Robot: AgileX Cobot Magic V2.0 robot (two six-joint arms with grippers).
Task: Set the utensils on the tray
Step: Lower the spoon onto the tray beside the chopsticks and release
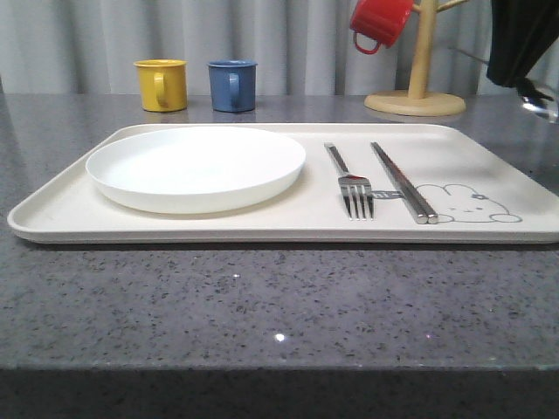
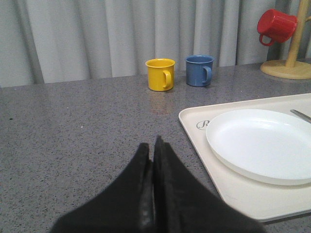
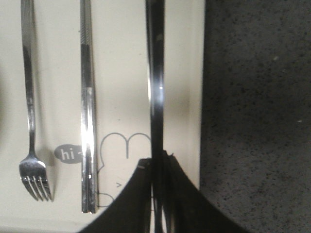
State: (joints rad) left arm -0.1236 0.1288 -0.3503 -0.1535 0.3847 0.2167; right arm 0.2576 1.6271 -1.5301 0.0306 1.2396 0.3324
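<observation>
Spoon (image 3: pixel 155 82) pinched by closed right gripper (image 3: pixel 158 194) over tray (image 3: pixel 121 58), to be lowered flat beside chopsticks (image 3: pixel 87 111), parallel w/ fork (image 3: pixel 30 97), inside the rim.

I count one tray (image 1: pixel 262 229), one white plate (image 1: pixel 196 166), one fork (image 1: pixel 351 182), one pair of chopsticks (image 1: pixel 403 182), one spoon (image 3: pixel 156 82), three mugs: yellow (image 1: pixel 162 85), blue (image 1: pixel 232 85), red (image 1: pixel 380 22), and one wooden stand (image 1: pixel 416 92).
</observation>
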